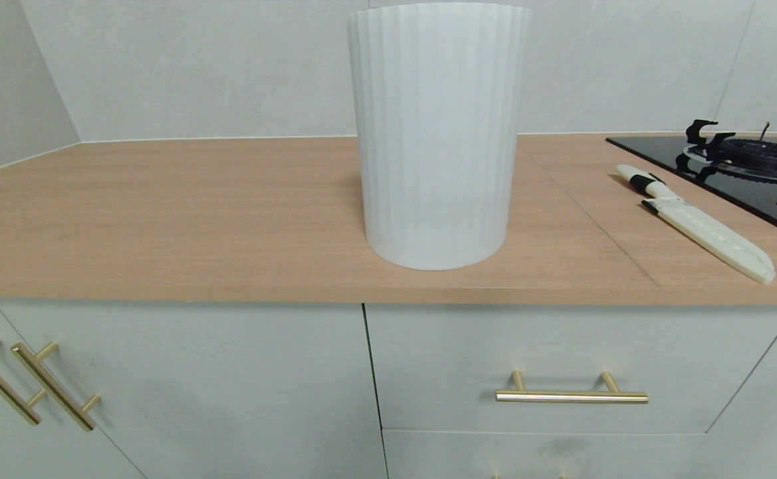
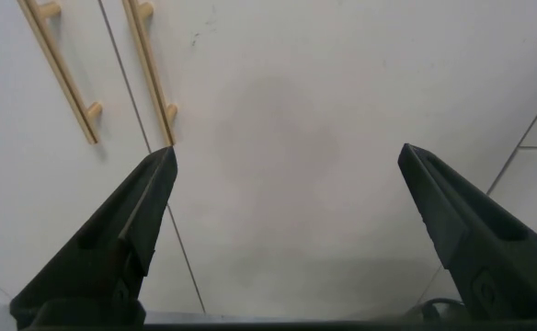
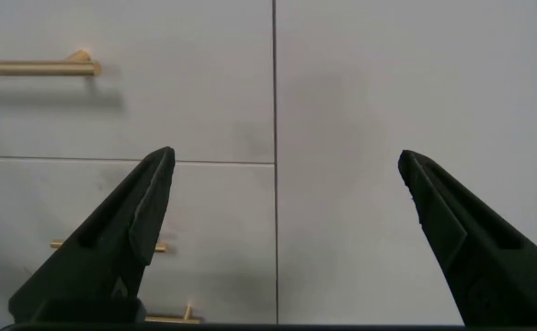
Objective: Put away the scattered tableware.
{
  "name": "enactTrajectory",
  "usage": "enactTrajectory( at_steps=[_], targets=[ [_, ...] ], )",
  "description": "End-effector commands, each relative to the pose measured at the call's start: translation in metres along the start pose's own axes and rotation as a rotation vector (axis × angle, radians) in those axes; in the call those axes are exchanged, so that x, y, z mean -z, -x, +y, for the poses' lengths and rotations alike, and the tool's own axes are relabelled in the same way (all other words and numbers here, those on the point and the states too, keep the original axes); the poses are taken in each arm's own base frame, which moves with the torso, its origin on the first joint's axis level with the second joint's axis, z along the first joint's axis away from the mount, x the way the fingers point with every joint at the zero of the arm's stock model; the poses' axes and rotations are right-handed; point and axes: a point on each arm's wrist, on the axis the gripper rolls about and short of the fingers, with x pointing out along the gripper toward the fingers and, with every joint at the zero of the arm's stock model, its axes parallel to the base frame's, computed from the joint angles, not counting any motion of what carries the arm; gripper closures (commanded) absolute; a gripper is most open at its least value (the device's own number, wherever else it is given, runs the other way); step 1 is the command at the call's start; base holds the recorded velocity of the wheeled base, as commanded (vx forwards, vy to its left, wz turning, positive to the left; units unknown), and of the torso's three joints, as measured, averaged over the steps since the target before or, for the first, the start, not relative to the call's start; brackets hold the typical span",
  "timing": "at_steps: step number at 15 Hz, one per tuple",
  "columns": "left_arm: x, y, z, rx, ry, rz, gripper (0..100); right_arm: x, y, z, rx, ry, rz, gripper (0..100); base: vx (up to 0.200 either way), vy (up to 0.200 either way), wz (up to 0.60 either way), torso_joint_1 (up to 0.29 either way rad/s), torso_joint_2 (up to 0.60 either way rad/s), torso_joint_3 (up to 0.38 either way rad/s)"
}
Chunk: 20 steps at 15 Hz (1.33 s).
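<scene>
1. We see a wooden countertop [image 1: 162,213] running along a pale tiled wall [image 1: 195,66], with white cabinet fronts below it.
2. The knife [image 1: 698,223] lies flat on the countertop at the robot's right. It is cream-coloured with a black band on the handle. The handle points toward the wall and the blade tip toward the front edge.
3. The knife rests just beside the near edge of the black gas hob [image 1: 748,173], and we cannot tell whether the two touch. It is well apart from the container.
4. A tall white ribbed container [image 1: 436,133] stands upright near the middle of the countertop, close to the front edge. We cannot see into it.
5. The left gripper [image 2: 287,152] has its two dark fingers spread wide with nothing between them. It faces the white cabinet doors [image 2: 278,110], where two brass bar handles [image 2: 154,69] sit side by side across the door seam.
6. The right gripper [image 3: 285,154] is likewise spread wide and holds nothing. It faces the white drawer fronts [image 3: 158,110], each carrying a brass handle [image 3: 34,66].
7. In the head view, those door handles [image 1: 52,386] sit at the lower left, and one drawer handle [image 1: 571,396] sits below the container.
</scene>
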Motion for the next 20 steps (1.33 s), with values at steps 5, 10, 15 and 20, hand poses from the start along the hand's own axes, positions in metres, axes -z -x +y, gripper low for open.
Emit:
enactTrajectory(
  at_steps=[5, 10, 15, 20],
  targets=[
    [0.0000, -0.0001, 0.0000, 0.000, 0.000, 0.001, 0, -0.0001, -0.0001, 0.0000, -0.002, 0.005, 0.001, 0, 0.000, 0.000, 0.00, 0.000, 0.00, 0.000],
    [0.0000, -0.0001, 0.0000, 0.000, 0.000, 0.001, 0, 0.0000, -0.0001, 0.0001, -0.003, 0.006, 0.002, 0, 0.000, 0.000, 0.00, 0.080, -0.23, -0.212],
    [0.0000, -0.0001, 0.0000, 0.000, 0.000, 0.001, 0, 0.0000, -0.0001, 0.0001, -0.003, 0.006, 0.002, 0, 0.000, 0.000, 0.00, 0.172, -0.52, -0.291],
    [0.0000, -0.0001, 0.0000, 0.000, 0.000, 0.001, 0, 0.0000, -0.0001, 0.0001, -0.003, 0.006, 0.002, 0, 0.000, 0.000, 0.00, 0.188, -0.47, -0.286]
  ],
)
